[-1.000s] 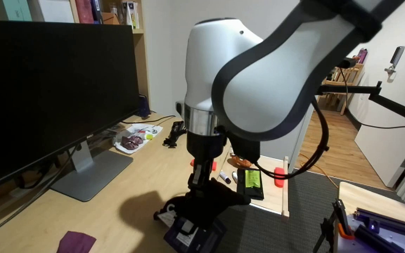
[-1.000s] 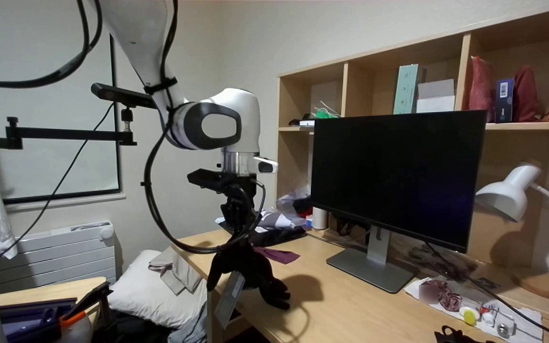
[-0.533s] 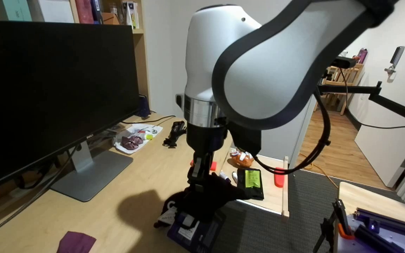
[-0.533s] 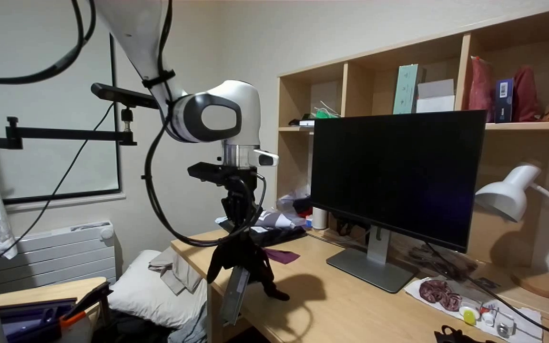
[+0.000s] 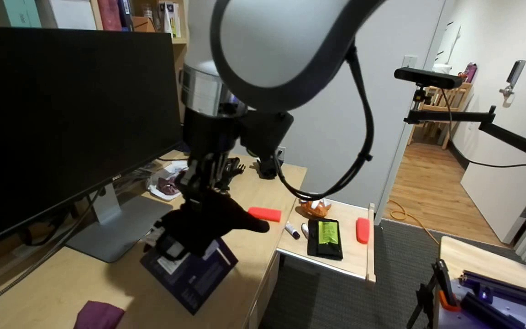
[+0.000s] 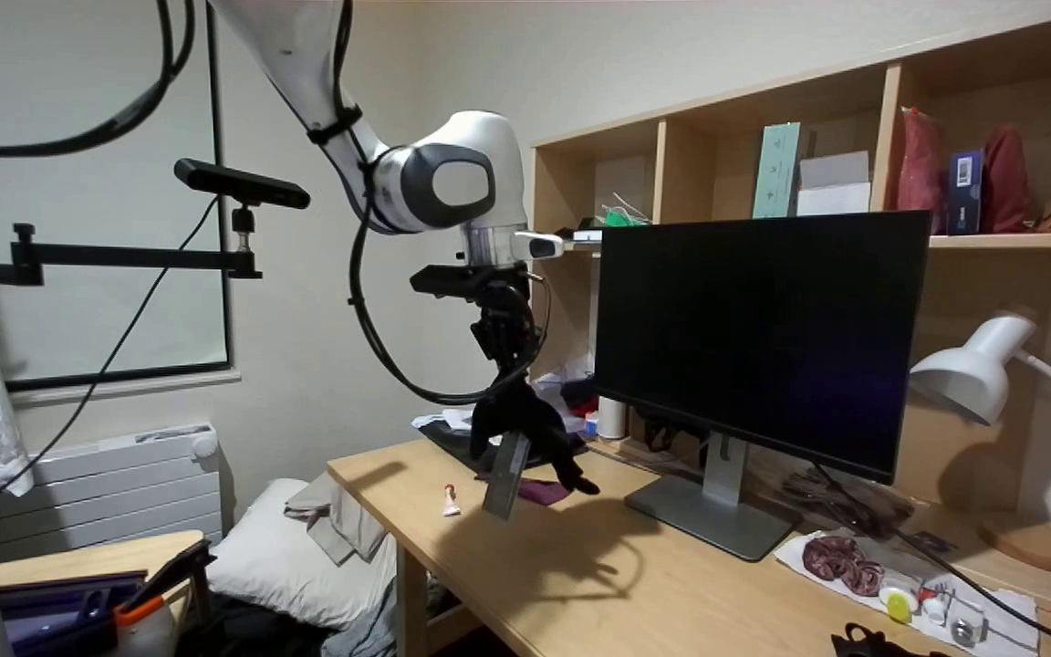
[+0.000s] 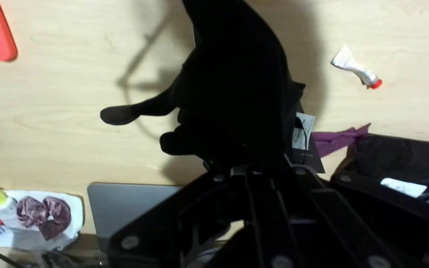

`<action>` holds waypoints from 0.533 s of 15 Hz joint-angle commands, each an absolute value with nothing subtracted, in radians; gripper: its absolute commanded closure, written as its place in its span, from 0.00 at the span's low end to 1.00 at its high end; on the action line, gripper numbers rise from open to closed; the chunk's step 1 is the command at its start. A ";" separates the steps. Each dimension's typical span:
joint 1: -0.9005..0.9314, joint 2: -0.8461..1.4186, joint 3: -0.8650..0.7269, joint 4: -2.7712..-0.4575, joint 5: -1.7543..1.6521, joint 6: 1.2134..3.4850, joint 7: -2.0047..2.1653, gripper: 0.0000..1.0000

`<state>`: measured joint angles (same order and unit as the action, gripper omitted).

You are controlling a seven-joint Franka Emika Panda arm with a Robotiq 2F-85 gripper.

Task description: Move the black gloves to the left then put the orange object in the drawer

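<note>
The black gloves (image 5: pixel 213 219) hang clamped in the gripper (image 5: pixel 198 201), apart from the desk (image 5: pixel 53 281) below, with a dark card (image 5: pixel 193 276) dangling beneath them; the step in hand looks like the glove move, not yet finished. In an exterior view, a spot to the gripper's left, away from the orange object (image 5: pixel 265 214), seems the better landing. Lower slowly until the card lies flat, then release; fabric this limp may fold or drag otherwise. The orange object lies on the desk, near the gripper on its right, and the drawer (image 5: pixel 353 251) stands pulled out farther right.

The monitor (image 5: pixel 71 128) rises left of the gripper, its grey base (image 5: pixel 117 228) nearer in, so keep height there lest the card catch. A purple cloth (image 5: pixel 99 315) lies below left; avoid covering it. Well right, inside the drawer, a black pouch (image 5: pixel 327 251) and then a chunky red item (image 5: pixel 362 230) limit where the orange object can go.
</note>
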<state>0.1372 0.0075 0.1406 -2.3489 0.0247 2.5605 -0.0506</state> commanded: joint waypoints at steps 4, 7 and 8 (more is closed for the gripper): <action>0.216 0.216 0.197 -2.181 -0.016 2.562 -0.005 0.94; 0.254 0.311 0.199 -2.119 -0.039 2.584 0.021 0.94; 0.264 0.338 0.192 -2.096 -0.052 2.585 0.031 0.94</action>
<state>0.2448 0.2507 0.1980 -2.1760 -0.0043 2.5746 -0.0136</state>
